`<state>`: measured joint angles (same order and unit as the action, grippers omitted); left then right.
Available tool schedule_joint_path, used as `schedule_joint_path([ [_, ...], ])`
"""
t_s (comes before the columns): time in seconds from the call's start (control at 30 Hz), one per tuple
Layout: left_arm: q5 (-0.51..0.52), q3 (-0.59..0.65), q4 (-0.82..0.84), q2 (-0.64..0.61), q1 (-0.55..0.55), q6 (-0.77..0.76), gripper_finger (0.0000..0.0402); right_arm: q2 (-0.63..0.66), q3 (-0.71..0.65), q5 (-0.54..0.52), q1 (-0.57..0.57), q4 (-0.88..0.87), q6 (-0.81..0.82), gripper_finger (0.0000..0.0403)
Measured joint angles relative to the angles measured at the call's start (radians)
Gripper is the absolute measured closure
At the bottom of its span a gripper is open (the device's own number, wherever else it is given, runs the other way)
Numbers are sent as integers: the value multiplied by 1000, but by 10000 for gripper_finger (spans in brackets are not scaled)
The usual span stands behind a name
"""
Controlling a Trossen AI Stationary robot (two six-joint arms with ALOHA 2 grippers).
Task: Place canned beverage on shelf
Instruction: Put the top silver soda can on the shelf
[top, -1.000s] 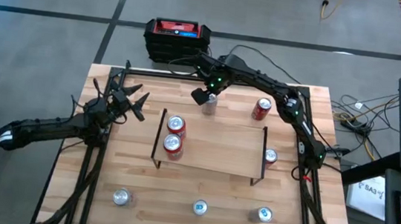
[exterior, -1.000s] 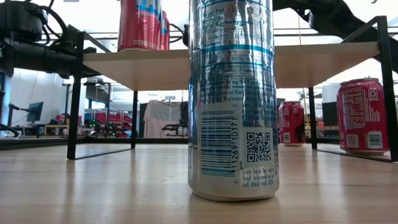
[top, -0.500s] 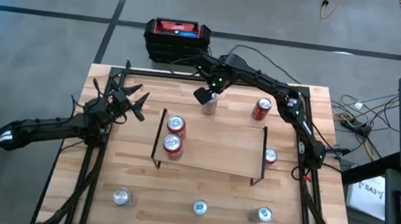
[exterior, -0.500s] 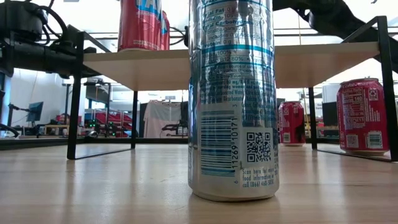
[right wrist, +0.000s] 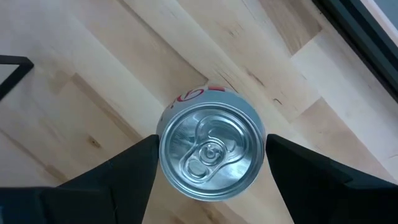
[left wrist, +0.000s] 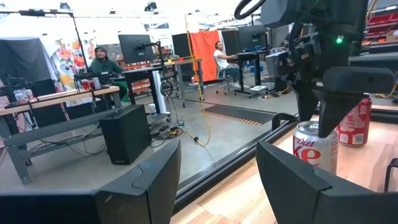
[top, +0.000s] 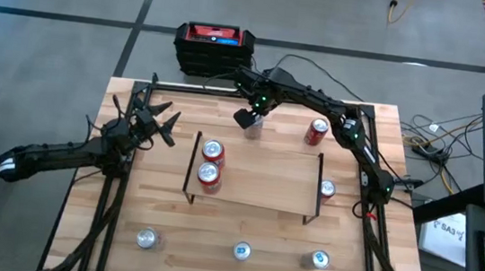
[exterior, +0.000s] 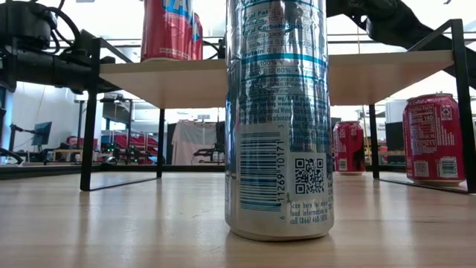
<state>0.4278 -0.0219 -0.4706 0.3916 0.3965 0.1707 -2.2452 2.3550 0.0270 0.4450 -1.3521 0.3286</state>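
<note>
A silver diet cola can point(right wrist: 211, 152) stands upright on the tabletop just beyond the far edge of the shelf point(top: 260, 181); it also shows in the left wrist view point(left wrist: 314, 149). My right gripper point(right wrist: 211, 171) is open above the can, pointing down, with one finger on each side of the can's top; I cannot tell whether they touch it. My left gripper point(top: 161, 120) is open and empty over the table's left part. Two red cans point(top: 213, 151) point(top: 209, 177) stand on the shelf's left end.
A red can point(top: 317, 131) stands right of the silver one, and another point(top: 327, 189) by the shelf's right legs. Three silver cans point(top: 148, 238) point(top: 242, 251) point(top: 319, 260) stand along the near edge. A black and red box point(top: 214, 47) sits beyond the table's far edge.
</note>
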Motion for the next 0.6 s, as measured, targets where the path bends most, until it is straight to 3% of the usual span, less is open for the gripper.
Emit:
schedule_joint_path([
  [0.6, 0, 0, 0, 0, 0, 0, 207, 2, -43, -28, -3, 27, -5, 117],
])
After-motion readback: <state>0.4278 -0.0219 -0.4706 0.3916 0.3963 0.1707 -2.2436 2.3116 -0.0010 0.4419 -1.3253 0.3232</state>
